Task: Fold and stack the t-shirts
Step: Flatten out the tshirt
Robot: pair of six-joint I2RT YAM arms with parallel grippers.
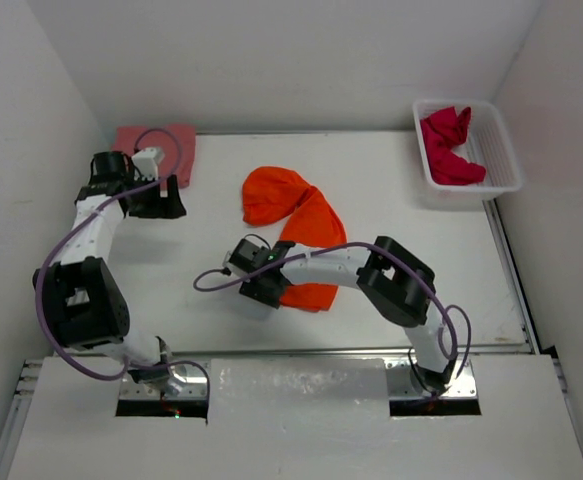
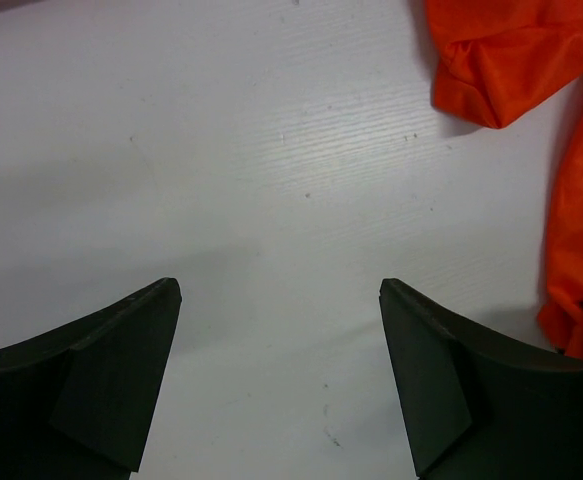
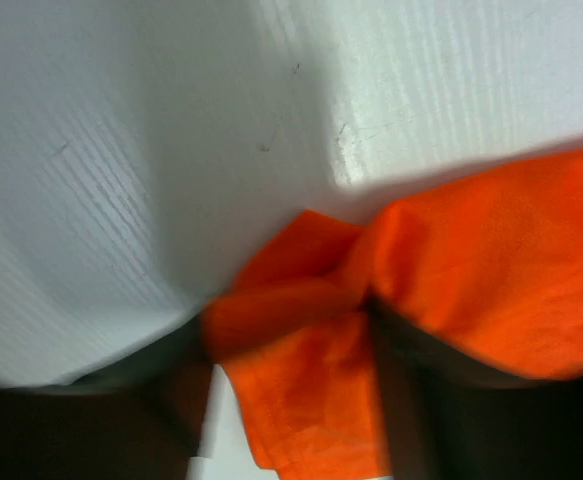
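Note:
The orange t-shirt point(image 1: 291, 205) lies crumpled in the middle of the table, and it also shows in the left wrist view point(image 2: 511, 60). My right gripper point(image 1: 267, 290) is at its near left edge. In the right wrist view the gripper point(image 3: 281, 330) has its jaws apart, with a fold of the orange cloth point(image 3: 491, 270) between them; that view is blurred. The salmon-pink t-shirt point(image 1: 166, 140) lies folded at the far left. My left gripper point(image 1: 166, 203) is open and empty just in front of it, over bare table point(image 2: 279, 290). The crimson t-shirt point(image 1: 449, 148) is bunched in the basket.
The white mesh basket point(image 1: 506, 150) stands at the far right corner. Walls close in the table at the left, back and right. A purple cable loops off each arm.

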